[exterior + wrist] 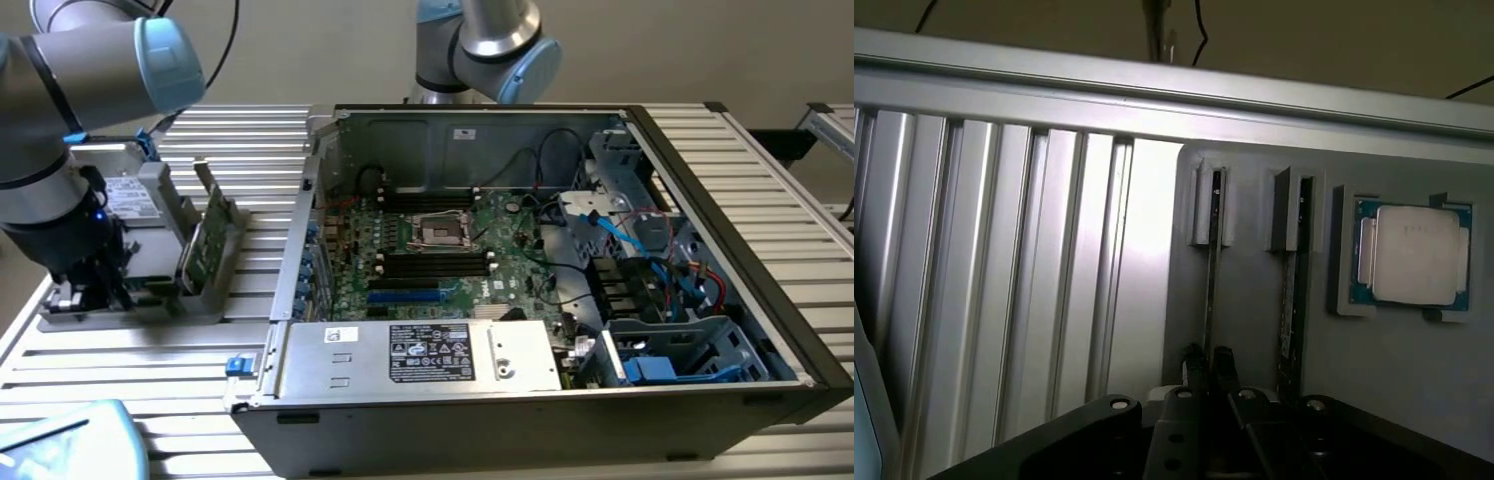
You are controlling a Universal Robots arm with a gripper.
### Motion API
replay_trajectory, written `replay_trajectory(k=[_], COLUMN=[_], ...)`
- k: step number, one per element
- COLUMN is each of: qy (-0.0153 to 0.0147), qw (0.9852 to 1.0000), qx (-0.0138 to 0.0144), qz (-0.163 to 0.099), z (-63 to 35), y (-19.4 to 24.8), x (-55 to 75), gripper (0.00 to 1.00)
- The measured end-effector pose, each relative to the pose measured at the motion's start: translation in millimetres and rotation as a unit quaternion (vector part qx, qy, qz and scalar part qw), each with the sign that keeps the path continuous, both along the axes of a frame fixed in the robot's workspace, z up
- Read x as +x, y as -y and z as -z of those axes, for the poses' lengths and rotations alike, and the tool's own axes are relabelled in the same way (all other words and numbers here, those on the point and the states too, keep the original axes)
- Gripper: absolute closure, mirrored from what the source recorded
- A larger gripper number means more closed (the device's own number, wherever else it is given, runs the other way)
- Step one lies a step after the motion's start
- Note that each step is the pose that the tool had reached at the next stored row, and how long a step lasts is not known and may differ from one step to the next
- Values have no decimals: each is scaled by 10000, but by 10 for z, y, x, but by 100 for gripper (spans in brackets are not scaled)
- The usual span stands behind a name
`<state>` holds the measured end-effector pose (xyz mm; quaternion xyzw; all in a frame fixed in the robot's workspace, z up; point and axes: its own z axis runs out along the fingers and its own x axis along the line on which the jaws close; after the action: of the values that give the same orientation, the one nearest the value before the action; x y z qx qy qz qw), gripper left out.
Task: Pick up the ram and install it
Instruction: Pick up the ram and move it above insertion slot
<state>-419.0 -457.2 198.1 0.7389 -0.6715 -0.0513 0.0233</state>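
Fingers: the gripper has its two dark fingertips drawn close together, one on each side of a thin edge; they look to be pinching it, not spread.
Held thing: the ram, seen edge-on as a narrow dark line, standing on its long edge in the grey fixture.
Ram's long axis: it runs straight away from the fingers to a grey end post, so the fingers close across its thickness, not its length.
Seating: judging by the post around its far end, the ram is not yet lifted out.
Neighbours: a second stick stands parallel just beside it in its own post; the square processor chip lies flat in a pocket beyond that.
Arm: one of the two arms bends down over the fixture at the exterior view's left.
Destination: the black motherboard slots sit inside the open computer case, well apart toward the exterior view's right.
Surface: the ribbed metal table carries fixture and case.
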Motion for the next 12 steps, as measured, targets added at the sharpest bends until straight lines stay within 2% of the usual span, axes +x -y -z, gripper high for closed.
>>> replay_trajectory(k=[4, 7, 12], qy=[-16, -33, -78], qw=[10000, 10000, 9999], qx=[17, 41, 81], qz=[0, 0, 0], z=[-37, -85, -174], y=[1, 0, 1], x=[4, 11, 21], gripper=[86, 86, 86])
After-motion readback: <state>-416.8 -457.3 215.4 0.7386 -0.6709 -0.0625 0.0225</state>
